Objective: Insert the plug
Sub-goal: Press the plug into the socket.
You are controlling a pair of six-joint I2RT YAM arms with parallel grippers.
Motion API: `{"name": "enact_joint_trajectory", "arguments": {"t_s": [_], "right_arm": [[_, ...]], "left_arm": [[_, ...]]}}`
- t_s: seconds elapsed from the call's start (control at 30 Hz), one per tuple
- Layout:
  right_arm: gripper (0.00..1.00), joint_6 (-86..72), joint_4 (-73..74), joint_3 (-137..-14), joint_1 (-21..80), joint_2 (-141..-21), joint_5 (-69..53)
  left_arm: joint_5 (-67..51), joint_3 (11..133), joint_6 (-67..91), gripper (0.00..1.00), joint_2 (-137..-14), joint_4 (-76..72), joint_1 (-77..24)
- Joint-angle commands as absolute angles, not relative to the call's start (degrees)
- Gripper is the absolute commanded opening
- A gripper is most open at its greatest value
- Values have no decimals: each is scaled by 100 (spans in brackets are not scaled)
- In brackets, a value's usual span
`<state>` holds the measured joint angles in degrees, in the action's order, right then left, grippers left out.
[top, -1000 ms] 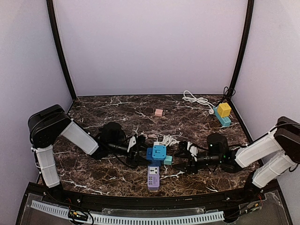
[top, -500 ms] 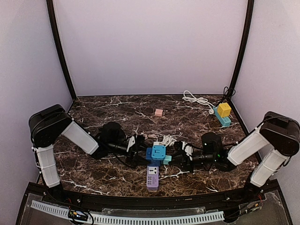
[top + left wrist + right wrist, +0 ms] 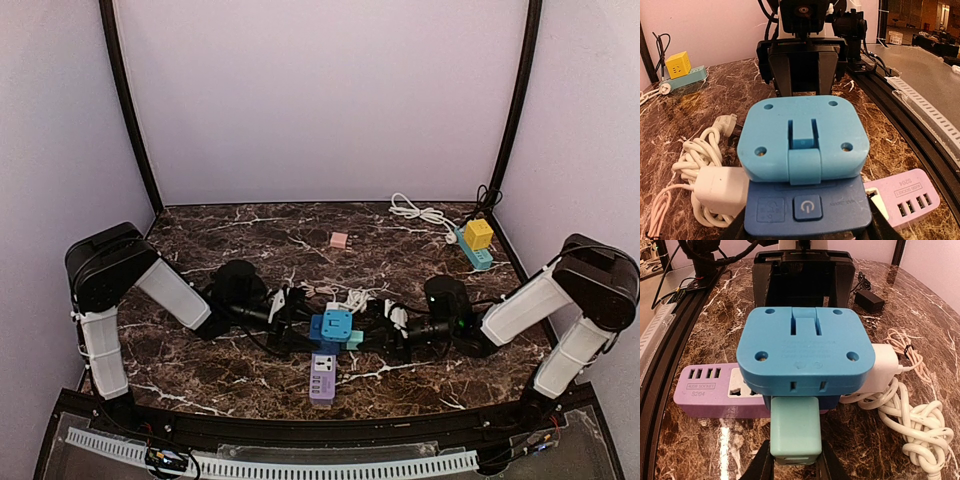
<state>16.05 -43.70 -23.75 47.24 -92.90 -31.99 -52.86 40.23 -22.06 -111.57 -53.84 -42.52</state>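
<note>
A blue cube socket (image 3: pixel 331 325) sits mid-table on its dark blue base. My left gripper (image 3: pixel 297 321) is shut on that base from the left. In the left wrist view the base (image 3: pixel 808 207) with its power button fills the gap between my left gripper (image 3: pixel 808 229) jaws, below the cube (image 3: pixel 805 140). My right gripper (image 3: pixel 374 338) is shut on a teal plug (image 3: pixel 356 340). In the right wrist view the plug (image 3: pixel 795 432) sits in my right gripper (image 3: pixel 796 462), its front end against the dark blue base under the cube (image 3: pixel 805 352). Its prongs are hidden.
A purple power strip (image 3: pixel 322 378) lies in front of the cube. A white charger (image 3: pixel 880 365) and coiled cable (image 3: pixel 910 425) lie behind it. A pink plug (image 3: pixel 339 240), a yellow cube on a teal strip (image 3: pixel 477 240) and a black adapter (image 3: pixel 867 300) lie farther back.
My right arm has moved left, pressing the teal plug closer against the blue cube. The purple strip has shifted slightly left. The left arm has barely moved.
</note>
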Motion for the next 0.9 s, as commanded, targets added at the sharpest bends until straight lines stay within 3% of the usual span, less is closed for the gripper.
{"name": "enact_joint_trajectory", "arguments": {"t_s": [0.0,0.23,0.57,0.67,0.87], "right_arm": [[2,1515,-5198,-2909,5129,-9527,-3081],[2,1287,-5491,-3168,5411,-9771,-2809],[46,997,-4317,-2271,5448,-8639,-2041],[51,682,-3755,-1943,5523,-8239,-1819],[56,404,-2252,-1732,5594,-7411,-1685]], "left_arm": [[-5054,4009,-1708,1,-11505,-5311,-4725],[-5125,3858,-1761,1,-11688,-5714,-4856],[-4955,3590,-2460,1,-11166,-4832,-4434],[-4903,3666,-2982,1,-11010,-4198,-4283],[-4438,3644,-3069,1,-10849,-4277,-4198]]}}
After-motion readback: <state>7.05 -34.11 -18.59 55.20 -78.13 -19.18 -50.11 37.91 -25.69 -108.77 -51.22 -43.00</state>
